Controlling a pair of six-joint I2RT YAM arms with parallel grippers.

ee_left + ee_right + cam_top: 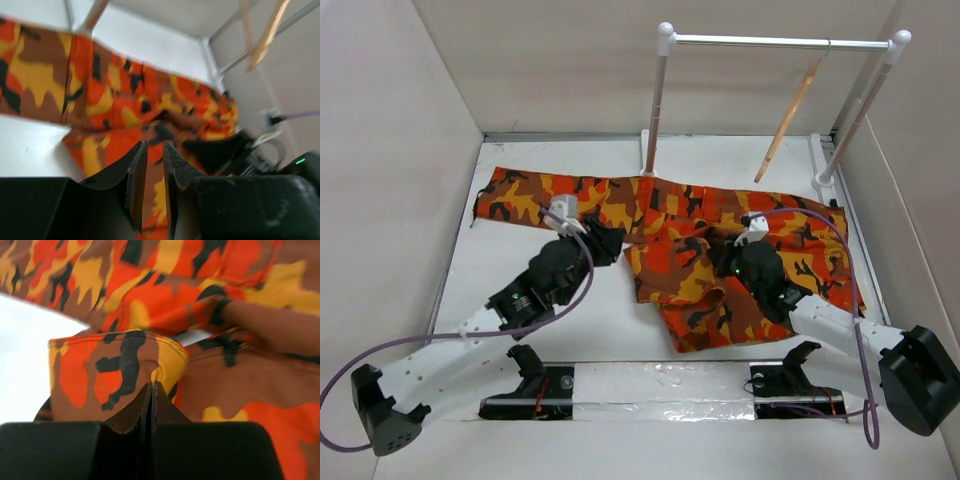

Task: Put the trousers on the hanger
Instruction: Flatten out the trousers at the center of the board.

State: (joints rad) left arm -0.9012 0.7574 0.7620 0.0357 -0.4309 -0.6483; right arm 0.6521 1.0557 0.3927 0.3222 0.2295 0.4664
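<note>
Two arms reach over the white table (505,265) in the top view, where the trousers (670,270) lie spread flat below the white rack (770,42), partly bunched in the middle. The hanger (790,115) hangs tilted from the rail, apart from the cloth. The left gripper (610,238) is raised well above the trousers and the right gripper (728,262) is down at the bunched cloth

From the left wrist, the left gripper (155,145) is nearly closed, with the trousers (115,90) showing far below through the gap between its fingers; the hanger (267,32) shows blurred at upper right

From the right wrist, the right gripper (151,385) is fully closed, tips at a folded hem of the trousers (120,365); whether cloth is pinched I cannot tell
</note>
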